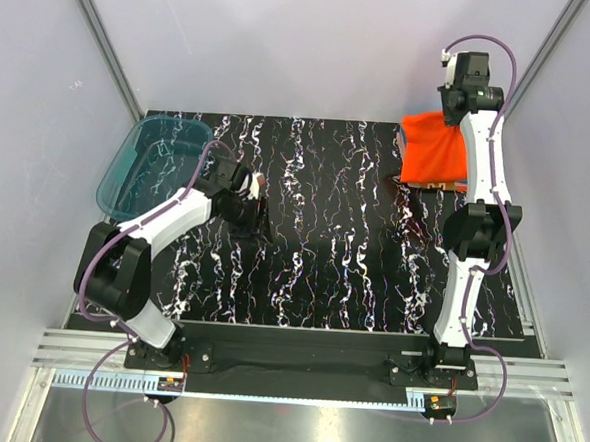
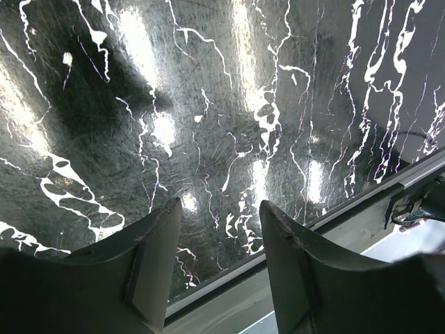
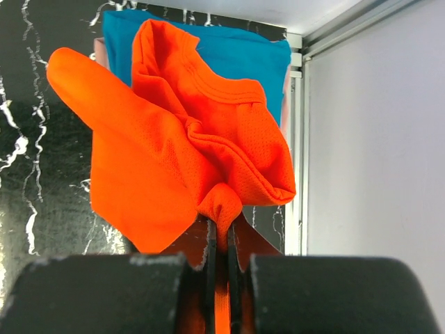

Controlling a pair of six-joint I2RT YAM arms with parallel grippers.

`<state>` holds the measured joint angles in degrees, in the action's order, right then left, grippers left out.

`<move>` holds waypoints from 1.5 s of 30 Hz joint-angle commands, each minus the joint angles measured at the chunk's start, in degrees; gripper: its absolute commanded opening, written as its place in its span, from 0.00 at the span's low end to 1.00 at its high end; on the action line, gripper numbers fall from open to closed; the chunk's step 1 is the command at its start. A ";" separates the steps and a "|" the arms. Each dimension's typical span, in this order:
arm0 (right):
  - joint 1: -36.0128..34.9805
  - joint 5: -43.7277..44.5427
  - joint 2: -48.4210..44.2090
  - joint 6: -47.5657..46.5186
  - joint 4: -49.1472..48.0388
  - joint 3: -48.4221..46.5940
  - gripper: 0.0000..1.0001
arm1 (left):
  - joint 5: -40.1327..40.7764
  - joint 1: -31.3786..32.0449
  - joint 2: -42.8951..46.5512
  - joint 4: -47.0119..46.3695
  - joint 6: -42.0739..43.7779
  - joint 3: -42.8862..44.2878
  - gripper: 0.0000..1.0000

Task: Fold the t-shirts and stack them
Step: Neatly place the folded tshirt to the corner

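Note:
A bright orange-red t-shirt (image 1: 432,147) hangs bunched at the back right of the table. My right gripper (image 3: 221,224) is shut on a pinch of this orange-red shirt (image 3: 174,146) and holds it above a folded teal blue t-shirt (image 3: 236,59). A pinkish edge of another shirt (image 3: 99,49) peeks out beside the blue one. In the top view the right gripper (image 1: 450,118) is at the shirt's upper edge. My left gripper (image 2: 219,212) is open and empty over the bare marbled table; in the top view the left gripper (image 1: 259,204) is left of centre.
A translucent teal plastic tub (image 1: 153,162) stands at the table's left edge, behind my left arm. The black marbled tabletop (image 1: 324,233) runs between the arms. Metal frame posts and white walls close in the back and sides. The table's near edge rail (image 2: 292,233) shows in the left wrist view.

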<state>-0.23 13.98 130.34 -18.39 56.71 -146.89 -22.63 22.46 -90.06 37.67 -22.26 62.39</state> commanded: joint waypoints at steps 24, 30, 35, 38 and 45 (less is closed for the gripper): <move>3.75 -3.87 9.22 -1.82 -8.63 -7.62 0.00 | -1.80 -0.22 -3.63 0.56 1.34 4.41 0.54; 4.09 -3.08 10.89 -2.44 -13.37 -6.39 0.00 | -1.54 -0.22 -4.16 1.09 1.17 5.02 0.54; 4.89 -2.11 13.00 -2.79 -17.42 -5.78 0.00 | -1.45 -0.22 -4.59 1.70 1.08 5.29 0.54; 5.50 -2.29 14.76 -2.44 -18.38 -5.87 0.00 | -1.36 -0.13 -4.86 2.32 1.08 5.64 0.54; 6.56 1.31 19.42 -1.21 -23.12 -5.95 0.10 | -0.83 0.04 -5.56 3.64 1.08 6.16 0.54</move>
<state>5.82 12.03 148.51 -20.23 39.18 -151.50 -23.14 22.46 -95.26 40.84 -21.82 66.00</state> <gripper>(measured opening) 0.062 0.540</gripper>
